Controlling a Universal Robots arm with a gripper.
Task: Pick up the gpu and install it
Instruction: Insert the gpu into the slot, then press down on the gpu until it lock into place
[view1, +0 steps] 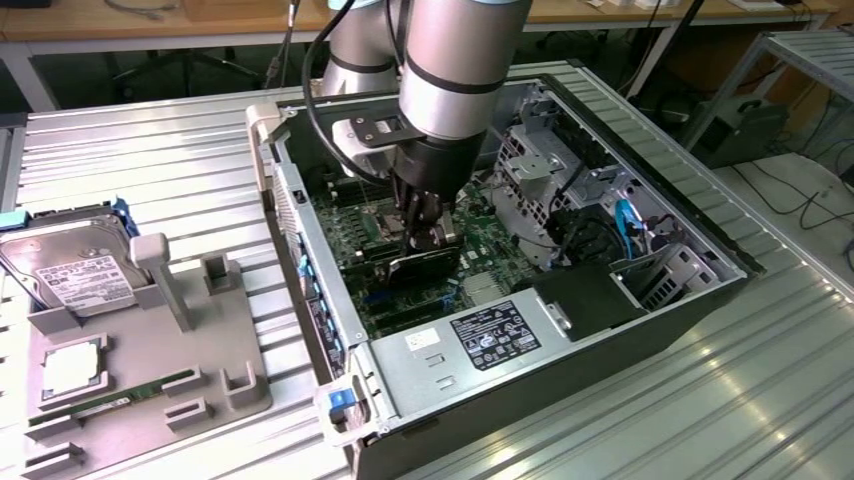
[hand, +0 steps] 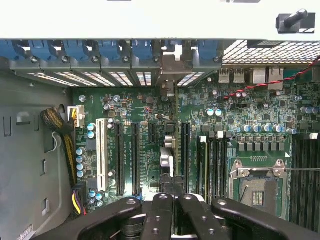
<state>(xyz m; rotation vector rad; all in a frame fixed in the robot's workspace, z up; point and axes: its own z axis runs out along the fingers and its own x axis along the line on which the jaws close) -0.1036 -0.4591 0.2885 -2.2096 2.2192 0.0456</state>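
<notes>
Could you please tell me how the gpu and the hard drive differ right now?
The gpu is black and stands on edge inside the computer case, clamped by the gripper; the hard drive is silver with a white label and lies tilted in the grey holder, untouched.

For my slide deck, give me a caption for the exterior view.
Gripper shut on the gpu, holding it inside the open computer case over the motherboard.
</notes>
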